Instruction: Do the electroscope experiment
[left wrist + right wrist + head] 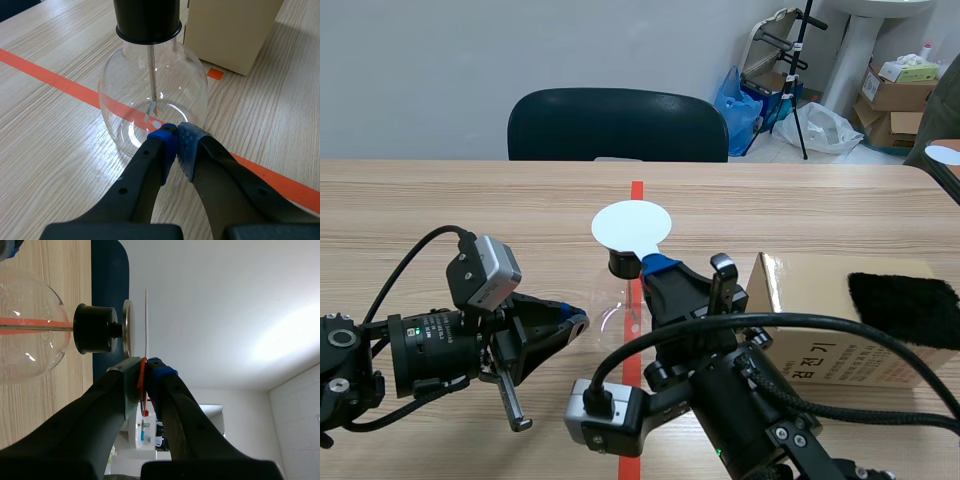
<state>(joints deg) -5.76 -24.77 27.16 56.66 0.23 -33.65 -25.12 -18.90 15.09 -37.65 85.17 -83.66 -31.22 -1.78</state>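
Plate work is my read of this step. Your right claw (144, 371) is pinching the thin white disc (631, 223) by its edge, with something orange-red caught between the pads too. The disc hangs dead centre of the frame over the electroscope's metal cap (128, 327). From the right wrist there's a sliver of gap between the two, so I'd call them just apart, not touching.

Your left claw (176, 134) is pressed together on nothing. Its tips are down at the foot of the glass flask (152, 100), and I can't tell if they actually touch the glass.

If I were you I'd keep the disc flat and parallel to the cap and come in slowly. Don't clip the black stopper (147, 20), because that flask looks easy to tip. Use the left wrist view to watch the bottom of the rod (152, 75), since that's where any reaction should show.

The desk (470, 200) is pale wood grain, with an orange-red tape line (637, 190) running up the middle and under the flask. A cardboard box (840, 350) sits at centre right with a black furry cloth (905, 305) on top. A dark chair (617, 125) is at top centre against a grey wall. A blue bag (735, 95) and more boxes (890, 100) are piled in the upper right corner.
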